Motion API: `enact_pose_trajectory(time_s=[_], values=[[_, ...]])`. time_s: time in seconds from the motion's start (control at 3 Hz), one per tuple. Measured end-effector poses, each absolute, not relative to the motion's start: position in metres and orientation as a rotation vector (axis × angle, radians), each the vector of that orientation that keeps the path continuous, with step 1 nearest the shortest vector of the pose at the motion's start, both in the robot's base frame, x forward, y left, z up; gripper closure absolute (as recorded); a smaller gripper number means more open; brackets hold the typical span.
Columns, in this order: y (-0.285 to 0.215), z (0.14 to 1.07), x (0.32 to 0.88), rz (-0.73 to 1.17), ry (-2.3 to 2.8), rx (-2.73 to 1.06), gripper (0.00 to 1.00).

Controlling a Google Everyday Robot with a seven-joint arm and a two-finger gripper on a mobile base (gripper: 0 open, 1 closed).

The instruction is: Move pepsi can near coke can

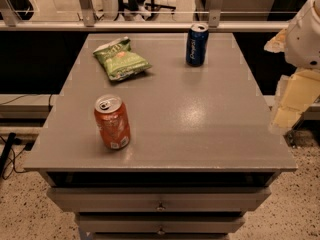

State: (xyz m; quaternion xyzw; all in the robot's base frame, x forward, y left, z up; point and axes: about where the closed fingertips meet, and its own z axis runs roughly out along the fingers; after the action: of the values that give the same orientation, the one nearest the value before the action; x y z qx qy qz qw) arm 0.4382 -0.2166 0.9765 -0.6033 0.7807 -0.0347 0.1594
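Note:
The pepsi can (197, 45), dark blue with white lettering and a silver top, stands upright at the far middle-right of the grey table top (200, 119). The coke can (112, 122), orange-red with a silver top and a small white label patch near its base, stands upright near the front left. My gripper (291, 103) hangs at the right edge of the view, beyond the table's right side, well apart from both cans and holding nothing that I can see.
A green chip bag (120, 59) lies at the far left of the table. Drawers (160, 200) sit under the front edge. A rail and dark gap run behind the table. Cables (10, 156) lie on the floor at left.

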Motion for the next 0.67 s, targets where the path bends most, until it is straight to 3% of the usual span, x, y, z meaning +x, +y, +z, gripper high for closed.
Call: enact_pose_trajectory(time_s=[0.67], values=[[-0.213, 0.97, 0.465, -0.061, 2.218, -1.67, 0.0]])
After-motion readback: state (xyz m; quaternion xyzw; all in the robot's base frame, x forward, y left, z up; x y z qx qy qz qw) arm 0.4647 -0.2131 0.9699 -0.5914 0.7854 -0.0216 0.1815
